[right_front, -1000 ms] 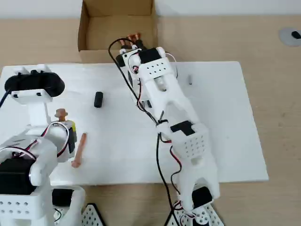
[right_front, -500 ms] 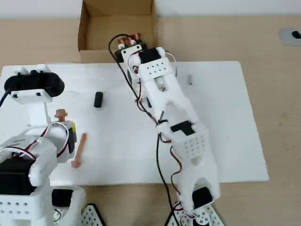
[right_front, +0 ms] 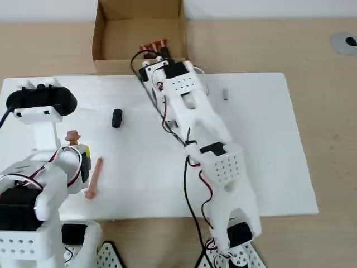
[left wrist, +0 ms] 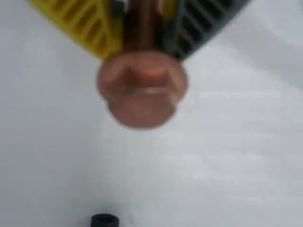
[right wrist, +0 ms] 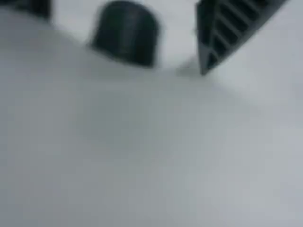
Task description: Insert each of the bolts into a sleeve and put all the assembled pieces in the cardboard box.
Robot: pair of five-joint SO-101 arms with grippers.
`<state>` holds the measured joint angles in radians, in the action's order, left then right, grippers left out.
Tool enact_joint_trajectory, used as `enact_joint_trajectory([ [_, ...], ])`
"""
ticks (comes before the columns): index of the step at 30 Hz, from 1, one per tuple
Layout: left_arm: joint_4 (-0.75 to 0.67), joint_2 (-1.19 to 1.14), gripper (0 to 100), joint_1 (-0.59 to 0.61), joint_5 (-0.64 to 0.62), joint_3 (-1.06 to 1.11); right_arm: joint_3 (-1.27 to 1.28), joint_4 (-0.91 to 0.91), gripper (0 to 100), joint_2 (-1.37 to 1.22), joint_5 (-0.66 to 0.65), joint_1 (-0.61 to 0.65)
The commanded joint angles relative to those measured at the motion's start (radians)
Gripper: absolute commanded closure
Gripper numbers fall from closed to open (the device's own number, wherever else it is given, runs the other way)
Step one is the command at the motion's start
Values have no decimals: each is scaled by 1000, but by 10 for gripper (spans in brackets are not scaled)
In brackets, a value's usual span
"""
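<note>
The left gripper [left wrist: 143,26] is clamping a copper-coloured bolt [left wrist: 142,90] by its shank. The yellow finger [left wrist: 80,23] is pressing on 1 side and the dark finger [left wrist: 208,19] on the other, and the flanged head is sticking out past the tips. From overhead, that head is showing at the left of the frame, over the white mat [right_front: 268,156] and just ahead of the left arm's wrist.

A 2nd bolt [right_front: 93,178] is lying loose on the mat at lower left, close beside the left arm, with its head pointing toward the mat's near edge. A black sleeve [right_front: 116,118] is sitting on the mat left of centre — apart from both bolts.

The right arm [right_front: 212,145] is stretching up the middle of the frame from the bottom edge. The right gripper [right_front: 154,56] is hanging at upper centre, right by the front right corner of the cardboard box [right_front: 103,33]. I cannot tell whether it is open or closed. Its wrist camera is looking at white mat with a dark sleeve [right wrist: 125,33] on it — whether that is the same sleeve, I cannot tell.

The box is sitting open side up on the wooden table [right_front: 329,111] at the top of the frame, against the mat's far edge.
</note>
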<state>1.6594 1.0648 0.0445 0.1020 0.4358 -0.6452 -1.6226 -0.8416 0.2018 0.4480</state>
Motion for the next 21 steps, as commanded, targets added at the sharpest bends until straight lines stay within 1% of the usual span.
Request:
enact_joint_trajectory([
  [1, 0, 12, 995, -9, 2, -5, 4, 3, 979, -35, -2, -5],
  [2, 0, 12, 995, -9, 2, -5, 4, 2, 992, -33, -2, -5],
  [3, 0, 12, 995, -9, 2, -5, 4, -9, 979, -33, -2, -5],
  [6, 0, 12, 995, -9, 2, -5, -39, -58, 989, -31, -2, -4],
  [13, 0, 12, 995, -12, -2, -5, -248, -164, 988, -28, -2, -5],
  [21, 0, 12, 995, -8, 0, -5, -539, -166, 988, -27, -127, -85],
])
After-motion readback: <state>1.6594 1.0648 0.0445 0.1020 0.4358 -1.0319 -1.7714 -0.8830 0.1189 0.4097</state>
